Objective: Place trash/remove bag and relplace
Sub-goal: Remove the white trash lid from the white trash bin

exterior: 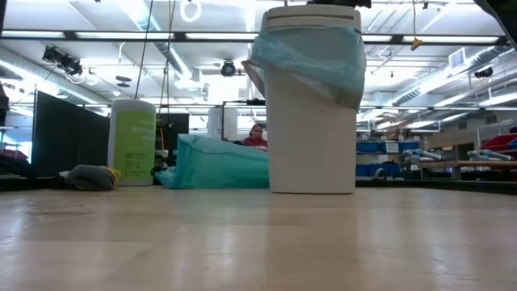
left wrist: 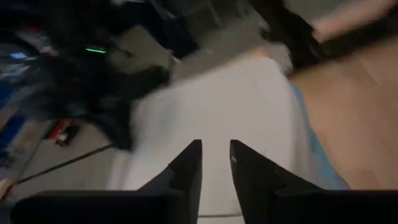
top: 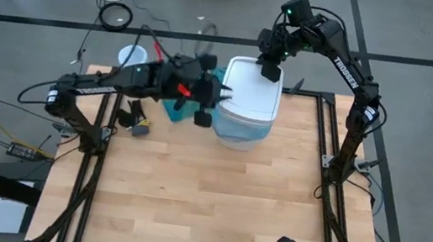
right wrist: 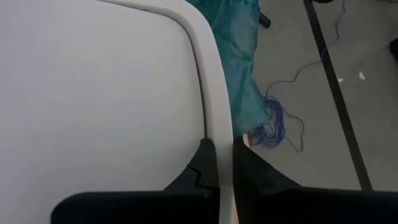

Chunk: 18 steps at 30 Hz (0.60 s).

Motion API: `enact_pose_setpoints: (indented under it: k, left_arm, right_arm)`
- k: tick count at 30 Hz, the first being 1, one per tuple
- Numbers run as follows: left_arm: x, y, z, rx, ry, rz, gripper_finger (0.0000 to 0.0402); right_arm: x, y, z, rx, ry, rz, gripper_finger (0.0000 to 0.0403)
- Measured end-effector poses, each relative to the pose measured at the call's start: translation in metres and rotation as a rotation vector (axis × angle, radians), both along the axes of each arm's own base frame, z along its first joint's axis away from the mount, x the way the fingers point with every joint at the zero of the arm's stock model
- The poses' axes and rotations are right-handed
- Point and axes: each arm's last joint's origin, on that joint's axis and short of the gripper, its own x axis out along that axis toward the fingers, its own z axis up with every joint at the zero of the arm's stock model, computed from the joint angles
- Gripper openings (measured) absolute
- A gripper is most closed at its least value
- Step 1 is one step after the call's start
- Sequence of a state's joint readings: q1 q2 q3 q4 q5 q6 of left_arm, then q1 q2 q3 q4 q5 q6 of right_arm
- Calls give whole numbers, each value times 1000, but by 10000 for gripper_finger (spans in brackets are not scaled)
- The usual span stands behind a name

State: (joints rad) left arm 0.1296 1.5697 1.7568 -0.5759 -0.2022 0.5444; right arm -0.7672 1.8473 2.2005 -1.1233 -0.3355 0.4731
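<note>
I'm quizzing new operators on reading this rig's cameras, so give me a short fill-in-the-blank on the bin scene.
1. The right gripper is shut on the white bin's ____.
2. The light blue bag is draped over the bin's ____.
3. Beside the bin lies a darker ____-coloured plastic bag.
4. The left gripper hovers at the bin with its jaws slightly ____.

Missing words: rim; top; teal; apart

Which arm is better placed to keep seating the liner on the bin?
Left, probably. Left claw sits open at the bin's rim by the sky-blue liner; right claw is shut on the far rim, likely steadying it.
</note>
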Motion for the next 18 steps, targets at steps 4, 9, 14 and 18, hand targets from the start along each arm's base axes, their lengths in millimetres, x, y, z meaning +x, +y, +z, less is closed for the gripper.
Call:
enact_pose_setpoints:
  k: [4, 9, 14, 18]
  left_arm:
    - [12, -15, -18, 101, 169, -109, 113]
    - [18, -29, -24, 222, 224, -25, 131]
    - [18, -35, -23, 291, 232, 48, 138]
    - [21, -38, -26, 305, 251, 47, 138]
  right_arm:
    - [0, 0, 0, -6, 0, 4, 15]
    - [0, 0, 0, -9, 0, 6, 15]
    - [0, -1, 0, -12, -1, 7, 15]
    - [1, -1, 0, -12, -7, 4, 15]
